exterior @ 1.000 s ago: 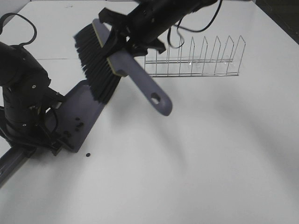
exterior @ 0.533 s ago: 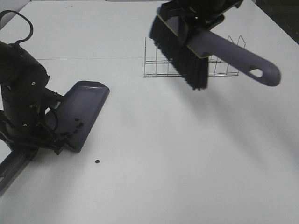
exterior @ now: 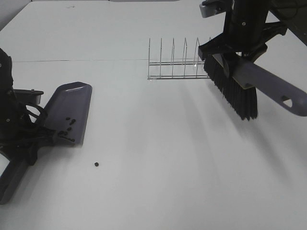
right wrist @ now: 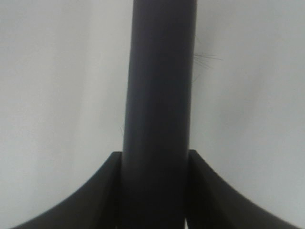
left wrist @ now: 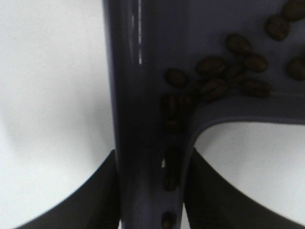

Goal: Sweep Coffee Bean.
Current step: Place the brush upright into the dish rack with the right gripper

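Stray coffee bean (exterior: 97,164) lay on the bench (exterior: 192,167) at the dustpan's (exterior: 76,103) five o'clock.
It lay well apart from the brush (exterior: 233,93), at its eight o'clock; right tool (right wrist: 155,191) clamped the brush handle, left tool (left wrist: 151,191) the dustpan's.

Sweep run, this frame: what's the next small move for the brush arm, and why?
Likely bring the brush down by the wire rack, away from the stray coffee bean. That one bean lies on the table, apart from the dustpan, while the other coffee beans sit in the pan. The right gripper holds the brush raised by the wire rack, far from the bean.
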